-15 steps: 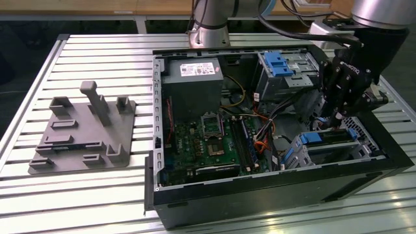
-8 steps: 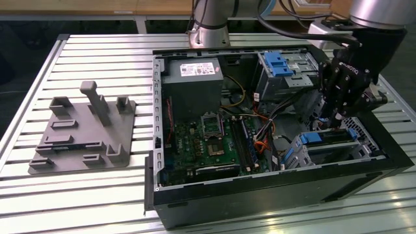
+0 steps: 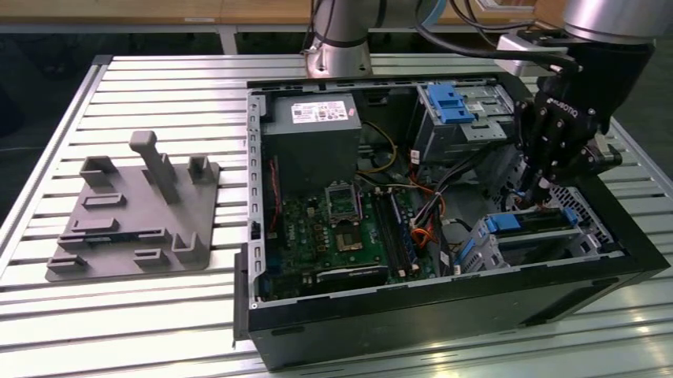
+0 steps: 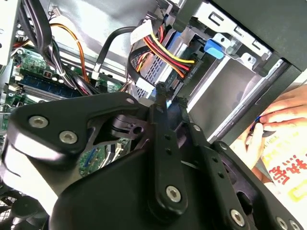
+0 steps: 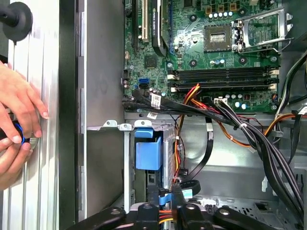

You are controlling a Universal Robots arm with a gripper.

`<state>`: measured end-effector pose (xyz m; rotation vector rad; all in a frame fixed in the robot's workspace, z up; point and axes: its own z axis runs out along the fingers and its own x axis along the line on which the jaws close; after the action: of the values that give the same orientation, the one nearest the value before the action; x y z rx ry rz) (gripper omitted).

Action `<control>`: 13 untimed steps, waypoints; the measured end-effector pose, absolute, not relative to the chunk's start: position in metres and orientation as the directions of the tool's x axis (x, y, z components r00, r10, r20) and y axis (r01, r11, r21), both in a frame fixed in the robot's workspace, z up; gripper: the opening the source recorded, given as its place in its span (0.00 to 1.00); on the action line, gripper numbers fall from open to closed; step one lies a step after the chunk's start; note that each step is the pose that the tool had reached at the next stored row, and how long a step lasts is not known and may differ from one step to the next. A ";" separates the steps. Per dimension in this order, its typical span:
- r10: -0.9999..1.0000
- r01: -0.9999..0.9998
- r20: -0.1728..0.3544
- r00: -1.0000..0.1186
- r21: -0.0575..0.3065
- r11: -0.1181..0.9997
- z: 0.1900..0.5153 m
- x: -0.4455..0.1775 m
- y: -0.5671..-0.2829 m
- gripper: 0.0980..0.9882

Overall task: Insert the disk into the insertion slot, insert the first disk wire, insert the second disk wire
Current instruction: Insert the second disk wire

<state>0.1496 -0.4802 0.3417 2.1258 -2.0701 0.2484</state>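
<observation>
Pincer [image 3: 538, 189] of the black arm reaches down into the open computer case [image 3: 442, 315] at about 3 o'clock in the exterior view, its tips low among the cables just above the lower drive cage. In the second wrist view the two slim fingers [image 4: 160, 103] stand nearly together, near the red, yellow and black wire bundle [image 4: 160, 55]; whether they truly clamp the connector at its end I cannot tell for sure. The disk [image 3: 522, 223], edged by its blue carrier, sits inside the insertion slot [image 3: 547, 244] at roughly 4 o'clock in the case. In the first wrist view the wide blue latch [image 5: 148, 152] lies just above the fingertips. Motherboard [image 3: 342, 228] covers part of the case floor. A person's hands [image 5: 17, 122] rest on the slatted bench [image 3: 158, 87] outside the case wall. A grey fixture plate [image 3: 131, 216] lies at 9 o'clock on the bench.
</observation>
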 end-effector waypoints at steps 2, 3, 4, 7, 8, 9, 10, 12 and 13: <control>-0.972 -1.000 0.233 0.026 0.001 -0.026 0.342 0.150 -0.480 0.17; -0.972 -1.000 0.234 0.026 0.001 -0.026 0.341 0.150 -0.480 0.17; -0.972 -1.000 0.235 0.026 0.001 -0.026 0.341 0.150 -0.480 0.17; -0.971 -1.000 0.237 0.026 0.001 -0.026 0.339 0.150 -0.480 0.17; -0.971 -1.000 0.237 0.026 0.001 -0.026 0.339 0.150 -0.480 0.17; -0.971 -1.000 0.237 0.026 0.001 -0.026 0.338 0.150 -0.480 0.17; -0.971 -1.000 0.238 0.026 0.001 -0.027 0.338 0.150 -0.480 0.17; -0.971 -1.000 0.238 0.026 0.001 -0.027 0.337 0.150 -0.480 0.17; -0.971 -1.000 0.238 0.026 0.001 -0.027 0.337 0.150 -0.480 0.17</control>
<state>0.1496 -0.4801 0.3371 2.1226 -2.0666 0.2543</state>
